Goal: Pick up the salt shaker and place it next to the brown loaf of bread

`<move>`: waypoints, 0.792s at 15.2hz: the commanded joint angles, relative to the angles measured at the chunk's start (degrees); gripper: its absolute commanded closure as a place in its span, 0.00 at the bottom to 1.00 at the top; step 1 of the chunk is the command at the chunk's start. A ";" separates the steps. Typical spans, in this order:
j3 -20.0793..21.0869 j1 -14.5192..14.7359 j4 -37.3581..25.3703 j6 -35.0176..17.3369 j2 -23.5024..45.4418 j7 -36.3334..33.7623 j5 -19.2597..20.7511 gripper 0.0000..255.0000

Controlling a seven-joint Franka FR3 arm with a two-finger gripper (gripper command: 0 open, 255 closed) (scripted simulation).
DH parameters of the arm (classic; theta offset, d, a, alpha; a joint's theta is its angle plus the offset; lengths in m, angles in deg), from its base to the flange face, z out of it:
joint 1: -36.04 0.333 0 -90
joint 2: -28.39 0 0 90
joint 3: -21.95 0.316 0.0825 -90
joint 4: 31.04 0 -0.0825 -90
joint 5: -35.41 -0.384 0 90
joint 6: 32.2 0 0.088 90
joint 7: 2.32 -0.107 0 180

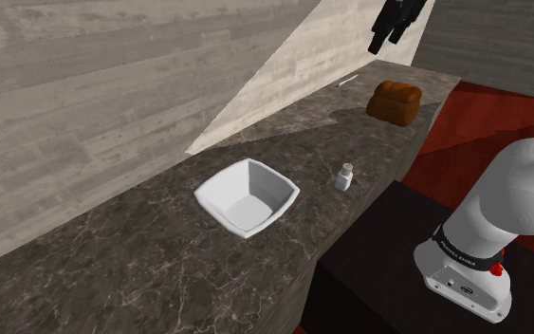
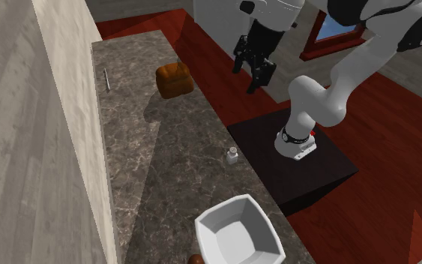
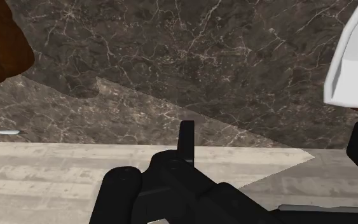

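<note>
Bring the open, empty claw (image 2: 245, 78) down squarely over the salt shaker (image 1: 345, 176), at the loaf's (image 1: 395, 102) 7 o'clock in the shoulder view, before closing.

Dark brown marble countertop (image 1: 160, 249) with pale veining, white bowl (image 1: 219, 181), brown loaf (image 1: 395, 101), whitish salt shaker (image 1: 345, 176), red plank floor (image 1: 483, 119), grey wood-grain wall (image 1: 84, 104), black stand (image 1: 378, 258), white arm (image 1: 530, 190), black gripper (image 1: 385, 42)
</note>
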 commanded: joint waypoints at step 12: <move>1.43 0.45 17.49 -12.92 2.61 -1.34 0.68 0.00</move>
